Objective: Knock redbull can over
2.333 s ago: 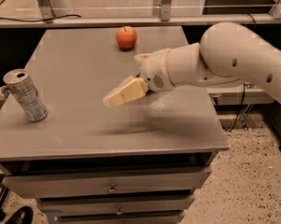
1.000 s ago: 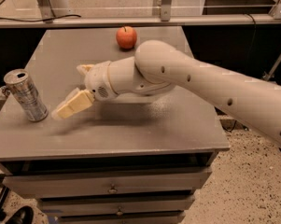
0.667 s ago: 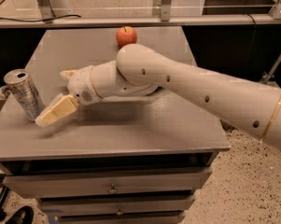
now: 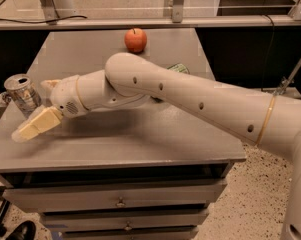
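Open gripper fingers (image 4: 34,127) touch tilted redbull can (image 4: 24,95) near table's (image 4: 140,149) left edge.

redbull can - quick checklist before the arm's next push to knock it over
1. Redbull can standing, not yet knocked over: ok.
2. Gripper low and close to the can's front side: ok.
3. Gripper touching the can: cannot tell.
4. Apple at the back of the table, out of the likely sweep: ok.
5. Room for the can to fall: not ok, it stands near the left edge and could roll off.
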